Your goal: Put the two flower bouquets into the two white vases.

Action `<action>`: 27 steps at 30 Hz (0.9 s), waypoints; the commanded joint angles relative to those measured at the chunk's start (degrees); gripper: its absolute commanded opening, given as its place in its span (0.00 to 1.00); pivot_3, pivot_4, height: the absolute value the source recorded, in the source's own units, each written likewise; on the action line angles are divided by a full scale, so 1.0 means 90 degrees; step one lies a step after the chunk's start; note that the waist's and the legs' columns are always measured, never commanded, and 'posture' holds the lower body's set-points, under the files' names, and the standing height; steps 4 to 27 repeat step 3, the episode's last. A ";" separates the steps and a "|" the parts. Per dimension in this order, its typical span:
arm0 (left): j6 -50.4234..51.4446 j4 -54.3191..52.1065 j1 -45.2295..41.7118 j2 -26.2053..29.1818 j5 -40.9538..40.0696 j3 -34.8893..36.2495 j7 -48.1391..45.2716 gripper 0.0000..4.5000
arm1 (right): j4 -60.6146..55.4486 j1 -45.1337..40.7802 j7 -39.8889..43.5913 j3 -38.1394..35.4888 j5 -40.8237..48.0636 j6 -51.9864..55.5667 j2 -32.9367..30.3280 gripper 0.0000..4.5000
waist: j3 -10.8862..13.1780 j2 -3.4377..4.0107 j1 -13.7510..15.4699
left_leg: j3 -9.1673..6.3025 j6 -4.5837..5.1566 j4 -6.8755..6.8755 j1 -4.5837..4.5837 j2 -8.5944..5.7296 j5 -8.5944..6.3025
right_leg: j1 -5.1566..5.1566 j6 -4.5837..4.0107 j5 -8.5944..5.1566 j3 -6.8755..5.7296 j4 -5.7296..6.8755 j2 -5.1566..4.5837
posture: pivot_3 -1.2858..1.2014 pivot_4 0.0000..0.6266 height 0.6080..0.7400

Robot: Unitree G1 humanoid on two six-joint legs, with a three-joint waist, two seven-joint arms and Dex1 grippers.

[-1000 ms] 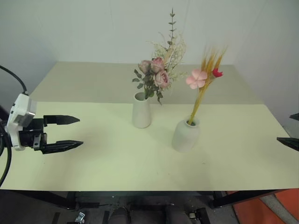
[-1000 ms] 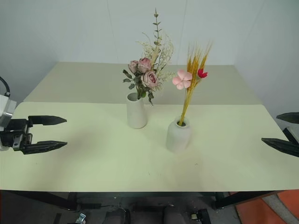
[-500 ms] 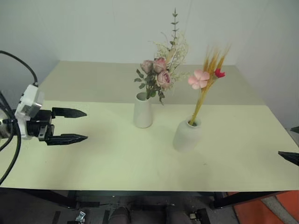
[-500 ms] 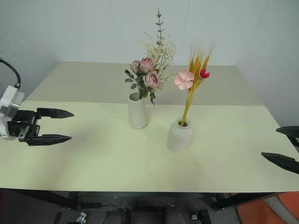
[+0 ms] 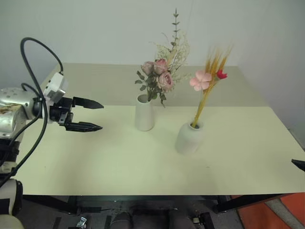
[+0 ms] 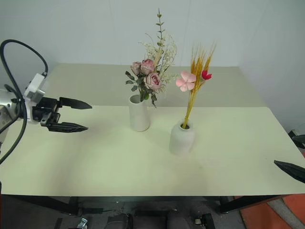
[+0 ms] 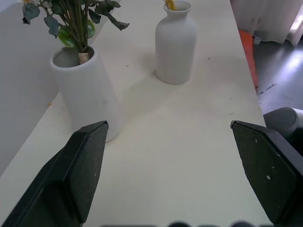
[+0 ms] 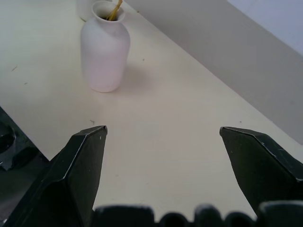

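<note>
Both bouquets already stand in vases: roses [image 5: 158, 76] in the tall vase [image 5: 144, 113], stalks [image 5: 209, 83] in the round vase [image 5: 189, 138] at its 4 o'clock. Left tool [image 5: 97, 116] and right tool [image 8: 161, 137] both spread, empty. The task looks done.

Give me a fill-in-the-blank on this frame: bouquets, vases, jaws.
1. The rose bouquet stands in the ____ vase.
2. The slim bouquet stands in the ____ vase.
3. The left gripper has its jaws ____, holding nothing.
4. Both vases stand on the ____.

Missing: tall; round; open; table
</note>
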 commanded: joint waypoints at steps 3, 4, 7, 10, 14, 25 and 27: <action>-0.0555 0.0614 -0.0701 -0.0145 -0.0136 -0.0557 -0.0023 1.00 | -0.0034 0.0055 0.0026 -0.0366 -0.0035 -0.0248 -0.0080 0.99 | 0.0000 0.0000 0.0005 | -0.0002 0.0000 0.0000 -0.0001 -0.0001 0.0000 | 0.0002 0.0001 0.0001 0.0000 -0.0001 0.0000 | 0.52 0.24 1.00; -0.0555 0.0614 -0.0701 -0.0145 -0.0136 -0.0557 -0.0023 1.00 | -0.0034 0.0055 0.0026 -0.0366 -0.0035 -0.0248 -0.0080 0.99 | 0.0000 0.0000 0.0005 | -0.0002 0.0000 0.0000 -0.0001 -0.0001 0.0000 | 0.0002 0.0001 0.0001 0.0000 -0.0001 0.0000 | 0.52 0.24 1.00; -0.0555 0.0614 -0.0701 -0.0145 -0.0136 -0.0557 -0.0023 1.00 | -0.0034 0.0055 0.0026 -0.0366 -0.0035 -0.0248 -0.0080 0.99 | 0.0000 0.0000 0.0005 | -0.0002 0.0000 0.0000 -0.0001 -0.0001 0.0000 | 0.0002 0.0001 0.0001 0.0000 -0.0001 0.0000 | 0.52 0.24 1.00; -0.0555 0.0614 -0.0701 -0.0145 -0.0136 -0.0557 -0.0023 1.00 | -0.0034 0.0055 0.0026 -0.0366 -0.0035 -0.0248 -0.0080 0.99 | 0.0000 0.0000 0.0005 | -0.0002 0.0000 0.0000 -0.0001 -0.0001 0.0000 | 0.0002 0.0001 0.0001 0.0000 -0.0001 0.0000 | 0.52 0.24 1.00; -0.0555 0.0614 -0.0701 -0.0145 -0.0136 -0.0557 -0.0023 1.00 | -0.0034 0.0055 0.0026 -0.0366 -0.0035 -0.0248 -0.0080 0.99 | 0.0000 0.0000 0.0005 | -0.0002 0.0000 0.0000 -0.0001 -0.0001 0.0000 | 0.0002 0.0001 0.0001 0.0000 -0.0001 0.0000 | 0.52 0.24 1.00; -0.0555 0.0614 -0.0701 -0.0145 -0.0136 -0.0557 -0.0023 1.00 | -0.0034 0.0055 0.0026 -0.0366 -0.0035 -0.0248 -0.0080 0.99 | 0.0000 0.0000 0.0005 | -0.0002 0.0000 0.0000 -0.0001 -0.0001 0.0000 | 0.0002 0.0001 0.0001 0.0000 -0.0001 0.0000 | 0.52 0.24 1.00; -0.0555 0.0614 -0.0701 -0.0145 -0.0136 -0.0557 -0.0023 1.00 | -0.0034 0.0055 0.0026 -0.0366 -0.0035 -0.0248 -0.0080 0.99 | 0.0000 0.0000 0.0005 | -0.0002 0.0000 0.0000 -0.0001 -0.0001 0.0000 | 0.0002 0.0001 0.0001 0.0000 -0.0001 0.0000 | 0.52 0.24 1.00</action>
